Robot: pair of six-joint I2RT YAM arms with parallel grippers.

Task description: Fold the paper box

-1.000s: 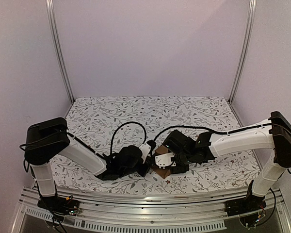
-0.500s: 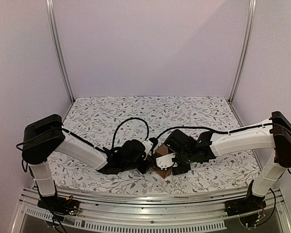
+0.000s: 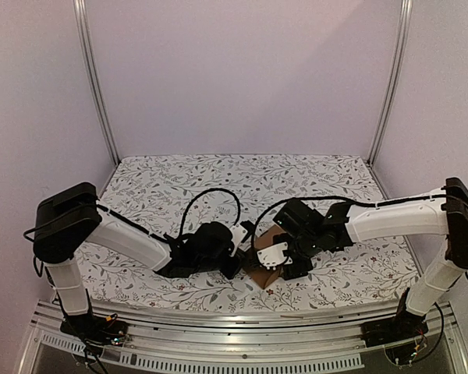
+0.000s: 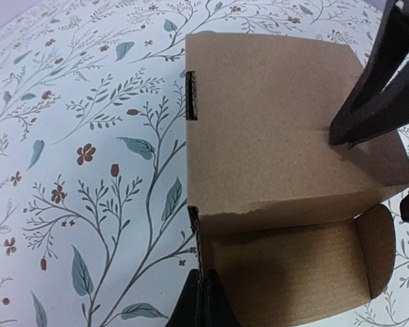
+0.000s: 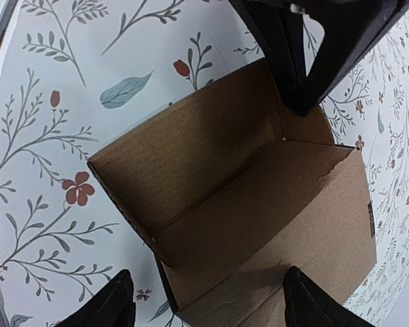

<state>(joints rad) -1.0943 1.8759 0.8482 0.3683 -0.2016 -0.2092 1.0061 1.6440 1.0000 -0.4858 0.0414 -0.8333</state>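
Observation:
The paper box [image 3: 259, 273] is a small brown carton lying on its side at the table's front centre, between both grippers. In the left wrist view the paper box [image 4: 279, 136] shows a flat top panel and an open, hollow end with a rounded flap. My left gripper [image 4: 204, 303] is shut on the edge of its side wall. One black finger [image 4: 371, 95] of the right gripper rests on the top panel. In the right wrist view my right gripper [image 5: 211, 306] stands open and wide over the box's open mouth [image 5: 211, 184], one fingertip over the cloth and the other over a panel.
A floral cloth [image 3: 179, 183] covers the table. An aluminium rail [image 3: 234, 323] runs along the near edge. Metal posts [image 3: 93, 78] and pale walls close in the back and sides. The left gripper's black body [image 5: 327, 41] sits at the box's left end.
My right gripper has drawn a little to the right and its jaws have spread wider. The left gripper has barely moved and keeps its pinch on the box wall.

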